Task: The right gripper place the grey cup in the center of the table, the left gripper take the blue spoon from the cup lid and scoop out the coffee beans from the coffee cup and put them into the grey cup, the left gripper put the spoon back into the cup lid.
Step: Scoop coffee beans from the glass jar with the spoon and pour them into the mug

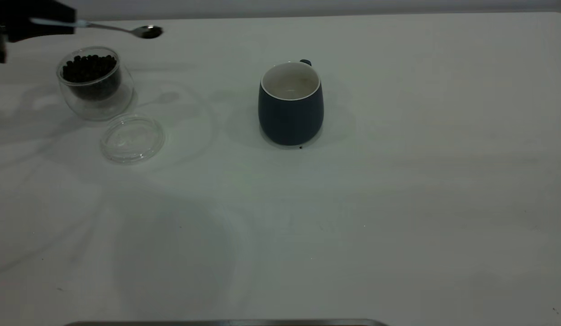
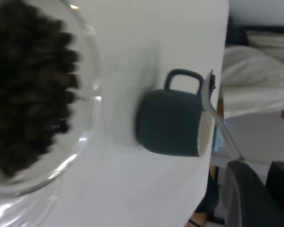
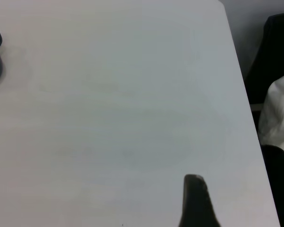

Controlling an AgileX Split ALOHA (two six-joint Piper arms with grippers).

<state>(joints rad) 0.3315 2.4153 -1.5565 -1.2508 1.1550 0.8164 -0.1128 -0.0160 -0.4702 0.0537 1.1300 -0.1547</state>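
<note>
One spoon matters here: the left gripper (image 1: 18, 27), at the table's (image 1: 398, 226) far left corner, pinches the blue spoon (image 1: 104, 28) by its handle, long axis level, bowl pointing toward the grey cup (image 1: 290, 106) mid-table. Directly below sits the coffee cup (image 1: 94, 83) of coffee beans (image 1: 88, 68), cup lid (image 1: 132, 138) just beside (empty). Open room surrounds both; the right gripper (image 3: 196, 201) idles apart, jaw state hidden.

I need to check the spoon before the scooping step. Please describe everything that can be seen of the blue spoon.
The blue spoon is a small teaspoon with a shiny metal bowl and neck and a pale light-blue handle. The left end effector holds it by the handle, lying almost level in the air, with its bowl pointing towards the grey cup. It hangs beyond the coffee cup, above the table, touching nothing else. Its bowl looks dark; it holds some coffee beans.
</note>
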